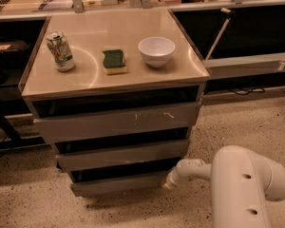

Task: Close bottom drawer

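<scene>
While a drinks can [60,51] stands upright at the left of a beige cabinet top [85,77], a green sponge [114,61] lies near the middle and a white bowl [156,51] sits just to its right. Below the top are three grey drawer fronts, stacked. The top drawer [118,122] is the tallest and has white scuff marks. The middle drawer [123,155] is plain. The bottom drawer [118,183] is the lowest, just above the speckled floor [28,198], with a dark gap showing above its front panel. At the right end of that panel is the gripper [167,185], its tip at or very near the drawer's corner. Whether the gripper is open or closed cannot be told, and nothing can be seen in its grasp. Further right, the thick white arm [247,184] fills the lower right corner.
</scene>
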